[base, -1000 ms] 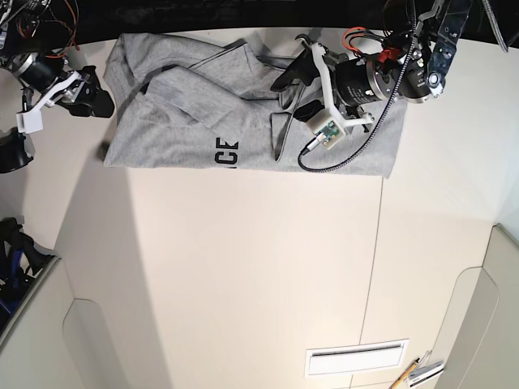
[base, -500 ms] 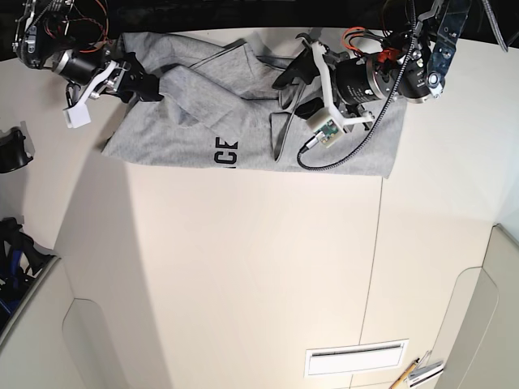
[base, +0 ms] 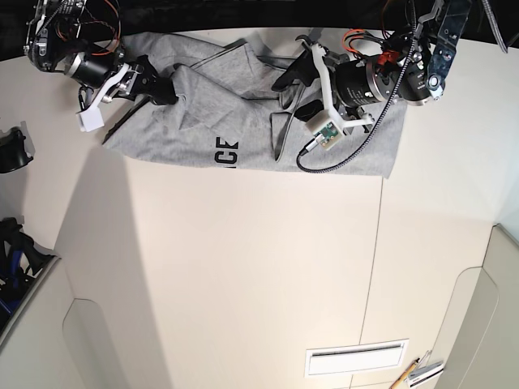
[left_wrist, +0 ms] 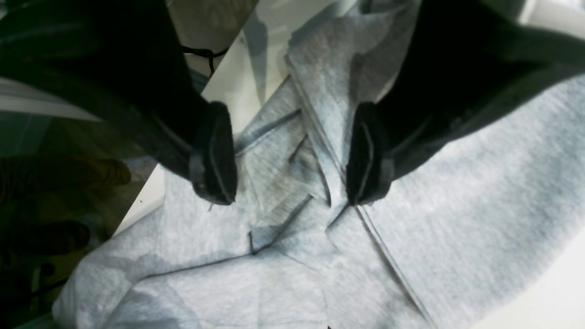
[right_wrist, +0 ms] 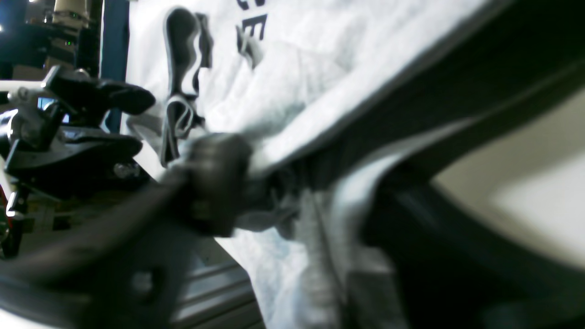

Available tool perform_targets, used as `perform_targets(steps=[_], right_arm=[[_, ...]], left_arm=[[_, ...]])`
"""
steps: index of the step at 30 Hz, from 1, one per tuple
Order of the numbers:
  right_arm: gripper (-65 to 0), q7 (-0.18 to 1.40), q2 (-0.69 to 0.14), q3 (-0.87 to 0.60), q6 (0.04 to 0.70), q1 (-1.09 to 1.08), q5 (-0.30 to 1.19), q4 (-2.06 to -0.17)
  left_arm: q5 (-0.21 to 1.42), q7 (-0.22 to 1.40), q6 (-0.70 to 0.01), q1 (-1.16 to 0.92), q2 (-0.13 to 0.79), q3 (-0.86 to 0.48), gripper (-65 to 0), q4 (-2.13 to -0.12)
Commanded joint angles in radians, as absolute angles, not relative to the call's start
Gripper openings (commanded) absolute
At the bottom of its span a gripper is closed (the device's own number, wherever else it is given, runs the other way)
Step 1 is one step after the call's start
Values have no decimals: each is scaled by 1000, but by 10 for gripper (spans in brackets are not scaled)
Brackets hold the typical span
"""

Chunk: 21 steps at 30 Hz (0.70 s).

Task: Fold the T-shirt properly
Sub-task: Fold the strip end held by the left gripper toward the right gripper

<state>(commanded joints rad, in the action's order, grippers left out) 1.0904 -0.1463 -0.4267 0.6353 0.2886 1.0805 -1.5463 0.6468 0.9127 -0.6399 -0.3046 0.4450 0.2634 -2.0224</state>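
The heather-grey T-shirt lies spread and creased at the table's far edge, with black letters showing near its front hem. My right gripper is at the shirt's left part, open around a bunched fold of it. In the blurred right wrist view the grey cloth runs between the dark fingers of that gripper. My left gripper hovers over the shirt's right part. It stands open in the left wrist view, its black pads on either side of creased folds, holding nothing.
A braided cable from the left arm loops over the shirt's right part. The table's back edge runs just behind the shirt. A white slotted plate and some pencils lie at the front right. Dark gear sits off the left side.
My right gripper has come in from beyond the shirt's left edge and moved right, still open around the cloth, drawing the left side inward. The left arm has hardly moved.
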Motion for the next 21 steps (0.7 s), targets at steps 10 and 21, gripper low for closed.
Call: perform_targets(steps=[10, 21], right_arm=[[-650, 1007, -158, -406, 633, 266, 920, -1547], [-650, 1022, -368, -507, 625, 205, 924, -1548]], left_arm=[[647, 910, -619, -302, 443, 186, -242, -2069], [661, 925, -609, -326, 443, -28, -242, -2072]])
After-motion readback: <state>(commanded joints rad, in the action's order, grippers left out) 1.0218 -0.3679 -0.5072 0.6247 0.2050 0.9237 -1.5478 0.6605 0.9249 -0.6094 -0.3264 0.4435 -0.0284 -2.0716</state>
